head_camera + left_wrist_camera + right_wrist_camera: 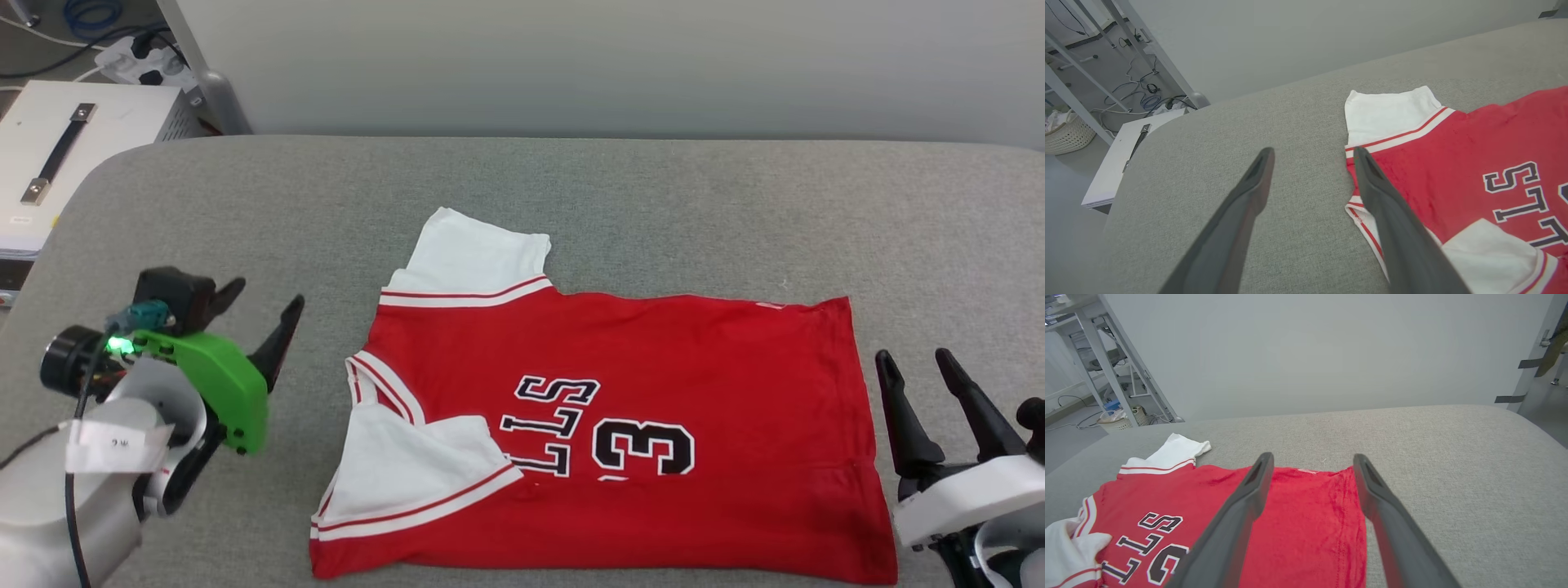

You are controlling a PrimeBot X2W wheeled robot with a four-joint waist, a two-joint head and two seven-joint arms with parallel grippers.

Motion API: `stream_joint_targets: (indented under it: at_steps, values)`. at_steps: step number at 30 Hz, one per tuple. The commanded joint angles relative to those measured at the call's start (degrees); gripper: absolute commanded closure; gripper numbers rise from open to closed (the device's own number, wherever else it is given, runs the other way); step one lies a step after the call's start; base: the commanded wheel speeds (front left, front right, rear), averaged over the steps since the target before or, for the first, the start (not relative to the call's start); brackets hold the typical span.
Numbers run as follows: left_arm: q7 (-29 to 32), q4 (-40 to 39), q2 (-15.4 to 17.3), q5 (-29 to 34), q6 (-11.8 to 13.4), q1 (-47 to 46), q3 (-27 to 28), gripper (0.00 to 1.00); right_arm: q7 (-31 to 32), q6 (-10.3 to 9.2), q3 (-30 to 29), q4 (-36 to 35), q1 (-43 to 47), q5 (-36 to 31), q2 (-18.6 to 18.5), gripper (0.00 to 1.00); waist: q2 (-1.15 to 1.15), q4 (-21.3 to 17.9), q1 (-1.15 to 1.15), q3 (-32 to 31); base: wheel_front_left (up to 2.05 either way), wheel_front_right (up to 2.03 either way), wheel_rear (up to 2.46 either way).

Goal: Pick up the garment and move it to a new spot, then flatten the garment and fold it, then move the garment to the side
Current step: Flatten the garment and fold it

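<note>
The garment (pixel 653 384) is a red shirt with white sleeves, black letters and a "3". It lies spread on the grey cushion with its collar to the left and its near sleeve folded over the body. My left gripper (pixel 261 322) hovers open just left of the collar, nothing between its fingers. My right gripper (pixel 918 371) stands open just right of the hem, empty too. In the left wrist view my left gripper (pixel 1312 153) points past the far sleeve of the garment (pixel 1453 163). In the right wrist view my right gripper (pixel 1312 459) sits over the hem end of the garment (pixel 1298 522).
The grey cushioned surface (pixel 653 204) runs wide, with bare room behind the shirt and on both sides. A white case with a strap handle (pixel 57 155) sits beyond its left edge, near cables and metal frame legs. A pale wall stands behind.
</note>
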Motion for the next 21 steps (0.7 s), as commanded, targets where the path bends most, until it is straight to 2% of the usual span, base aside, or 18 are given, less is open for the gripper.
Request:
stream_joint_targets:
  at_steps: [1,4,8,10,13,17,21]
  values:
    - [-0.8,1.2,-1.1,0.8,-0.1,-2.1,0.8,0.0,-0.7,-0.04,-0.4,-1.7,0.9,-1.5,1.4,0.0,0.0,-1.2,0.0,1.2,0.0,0.0,0.0]
    - [-0.3,3.5,-2.5,1.2,-1.8,-5.9,1.4,0.0,-0.6,-0.04,-0.1,-4.5,0.8,-3.8,3.0,0.0,0.0,-2.9,0.0,3.0,0.0,0.0,0.0]
    - [2.9,6.8,-4.5,0.9,-6.0,-12.3,1.7,0.0,-1.3,-0.04,0.4,-7.6,-0.6,-6.0,4.2,0.0,0.0,-4.9,0.0,6.5,0.0,0.0,0.0]
    - [6.5,9.0,-5.8,-0.1,-8.7,-15.6,1.5,0.0,-1.5,-0.04,1.1,-8.7,-1.4,-6.6,4.7,0.0,0.0,-5.9,0.0,8.5,0.0,0.0,0.0]
    - [12.7,12.6,-7.4,-1.5,-11.4,-20.7,1.0,0.0,-1.7,-0.04,2.4,-9.9,-3.1,-7.0,5.1,0.0,0.0,-7.5,0.0,11.8,0.0,0.0,0.0]
    - [22.6,16.9,-9.3,-4.4,-13.1,-26.2,-0.3,0.0,-2.3,-0.04,3.7,-10.5,-5.3,-7.2,5.4,0.0,0.0,-9.1,0.0,15.5,0.0,0.0,0.0]
    - [32.2,20.2,-10.5,-6.1,-13.6,-30.9,-2.2,0.0,-2.9,-0.04,4.4,-10.2,-7.3,-7.6,5.3,0.0,0.0,-10.3,0.0,18.9,0.0,0.0,0.0]
